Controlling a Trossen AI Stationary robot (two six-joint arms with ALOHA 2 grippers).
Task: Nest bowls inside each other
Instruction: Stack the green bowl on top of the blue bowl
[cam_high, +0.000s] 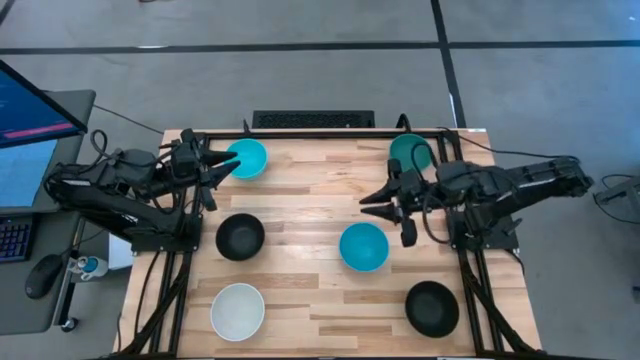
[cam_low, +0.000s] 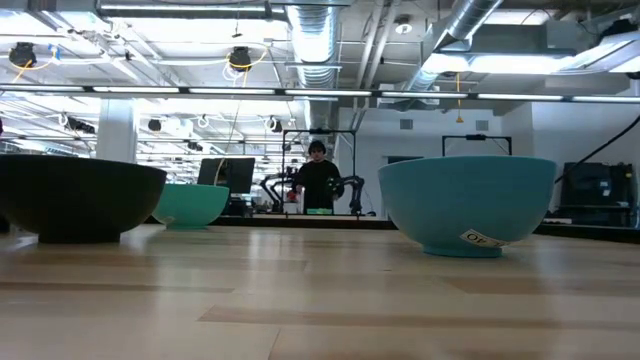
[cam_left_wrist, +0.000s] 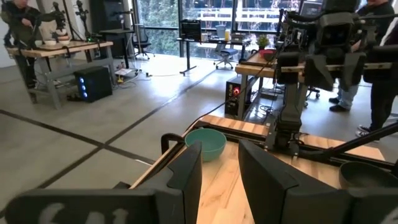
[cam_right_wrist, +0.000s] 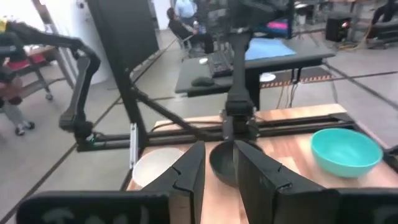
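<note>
Six bowls stand upright on their bases on the wooden table, each apart from the others: cyan at the far left, teal-green at the far right, black at left centre, blue at centre, white near left, black near right. My left gripper is open, in the air just left of the cyan bowl. My right gripper is open, above the table between the teal-green and blue bowls. The low view shows the black bowl, the cyan bowl and the blue bowl, but no gripper.
Black frame rails run along the table's left and right edges. A keyboard lies beyond the far edge. A monitor stands off the left side. Bare wood lies between the two grippers. A person stands far behind.
</note>
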